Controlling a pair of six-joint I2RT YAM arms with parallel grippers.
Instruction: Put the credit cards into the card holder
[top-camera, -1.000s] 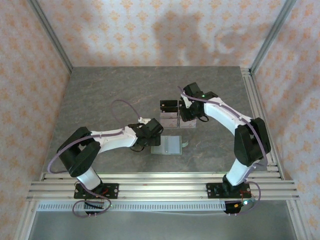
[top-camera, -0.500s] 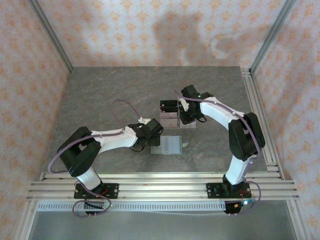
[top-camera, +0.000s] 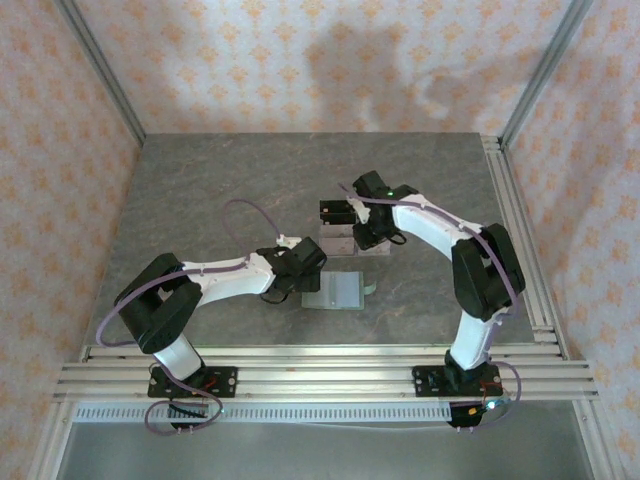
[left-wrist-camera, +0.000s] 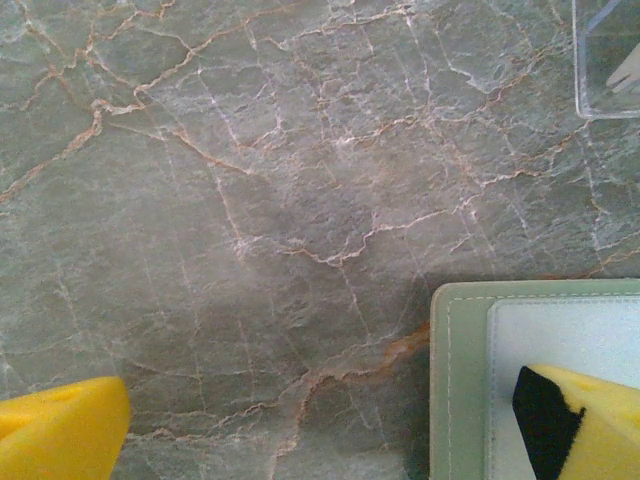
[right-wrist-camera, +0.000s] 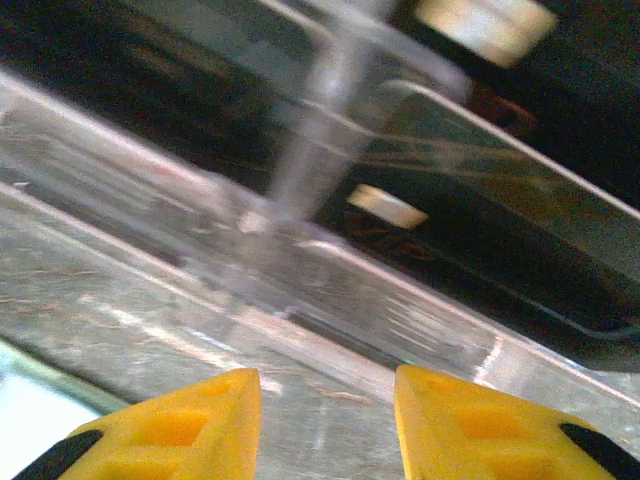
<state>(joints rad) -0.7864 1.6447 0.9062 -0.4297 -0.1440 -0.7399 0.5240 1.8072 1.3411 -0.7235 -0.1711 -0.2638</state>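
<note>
Insp. note, top cam first. The card holder (top-camera: 336, 291) lies open and flat on the grey stone table (top-camera: 200, 200), near centre, pale inner side up. The clear acrylic stand (top-camera: 352, 243) sits at 12 o'clock of it, close by. Black credit cards (top-camera: 336, 210) sit at the stand's far side; I cannot tell the count.

The L gripper (top-camera: 303, 272) is at 9 o'clock of the card holder, low by its left edge. The R gripper (top-camera: 366, 232) is over the right part of the acrylic stand. Contact: cannot tell.

L wrist cam: I see the L gripper (left-wrist-camera: 315, 420) spread wide, w/ bare stone in the gap. One yellow finger is at 7 o'clock over the table. The other is at 5 o'clock over the pale lining of the card holder (left-wrist-camera: 455, 380). Touching or hovering: cannot tell. A corner of the acrylic stand (left-wrist-camera: 610, 60) shows at 1 o'clock.

R wrist cam: the R gripper (right-wrist-camera: 325, 400) is set narrow, w/ a clear gap, and grips nothing. The acrylic stand (right-wrist-camera: 300, 260) is just ahead at 12 o'clock, blurred. A dark card (right-wrist-camera: 500, 250) stands tilted behind the acrylic at 2 o'clock.
</note>
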